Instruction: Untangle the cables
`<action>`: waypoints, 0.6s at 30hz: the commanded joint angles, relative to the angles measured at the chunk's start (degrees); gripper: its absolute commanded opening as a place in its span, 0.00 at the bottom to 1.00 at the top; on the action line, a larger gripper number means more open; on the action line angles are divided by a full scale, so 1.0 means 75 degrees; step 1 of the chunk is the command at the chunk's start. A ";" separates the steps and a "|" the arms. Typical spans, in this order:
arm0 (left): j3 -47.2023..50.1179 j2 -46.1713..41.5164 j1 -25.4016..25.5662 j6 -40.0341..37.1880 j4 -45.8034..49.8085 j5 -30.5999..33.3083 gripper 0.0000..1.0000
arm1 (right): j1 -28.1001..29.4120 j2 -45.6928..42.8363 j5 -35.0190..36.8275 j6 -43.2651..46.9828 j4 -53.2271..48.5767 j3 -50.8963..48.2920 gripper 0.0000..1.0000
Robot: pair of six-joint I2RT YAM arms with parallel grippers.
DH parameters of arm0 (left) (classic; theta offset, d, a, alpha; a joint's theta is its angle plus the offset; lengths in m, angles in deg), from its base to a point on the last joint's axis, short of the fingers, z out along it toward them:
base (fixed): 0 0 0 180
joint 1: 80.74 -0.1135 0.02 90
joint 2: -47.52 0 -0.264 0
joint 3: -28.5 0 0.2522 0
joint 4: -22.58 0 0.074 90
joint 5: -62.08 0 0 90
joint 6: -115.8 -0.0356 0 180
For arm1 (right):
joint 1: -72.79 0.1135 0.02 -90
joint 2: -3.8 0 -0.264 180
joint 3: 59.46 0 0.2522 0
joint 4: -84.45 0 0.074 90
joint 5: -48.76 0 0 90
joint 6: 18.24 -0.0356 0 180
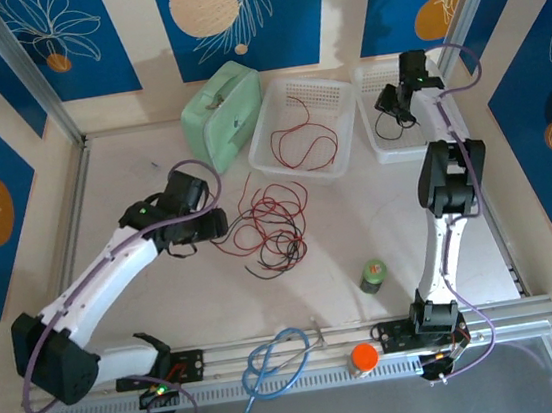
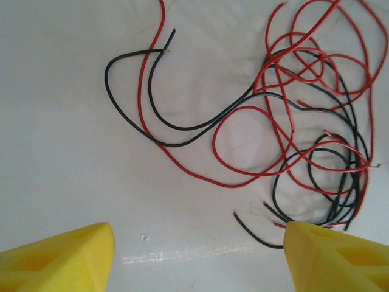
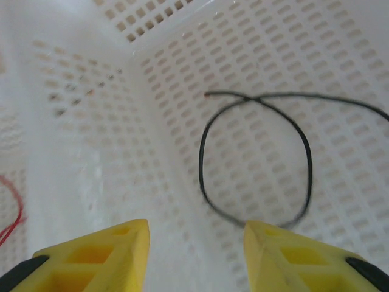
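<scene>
- While the left gripper (image 1: pixel 220 223) hangs over the table (image 1: pixel 379 224), yellow fingers (image 2: pixel 61 255) spread wide and empty, the tangle of red and black cables (image 1: pixel 270 222) lies just ahead of it — loops crossing, ends loose.
- One red cable (image 1: pixel 303 143) lies alone in the middle basket (image 1: pixel 265 132).
- Inside the right basket (image 3: pixel 91 121), the right gripper (image 3: pixel 196 234) is parted — a black cable (image 3: pixel 255 158) loops on the floor below, untouched.

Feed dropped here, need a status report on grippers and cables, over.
Left gripper open beside red-black tangle on table. Right gripper open over black cable in basket. Nothing obstructing.
</scene>
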 commanded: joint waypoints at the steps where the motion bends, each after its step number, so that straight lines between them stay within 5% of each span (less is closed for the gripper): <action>1: 0.0002 0.0506 -0.0219 -0.0291 -0.0510 -0.0293 0.70 | 0.0273 -0.1814 0.0007 -0.0049 0.0708 -0.1228 0.45; 9: -0.0292 0.2096 -0.0531 -0.0988 -0.2052 -0.1209 0.54 | 0.1045 -0.5503 0.0174 -0.0331 0.1365 -0.5054 0.42; 18: -0.0512 0.2949 -0.0545 -0.1229 -0.3447 -0.1832 0.52 | 0.2142 -0.8174 0.0534 -0.0627 0.0956 -0.7468 0.41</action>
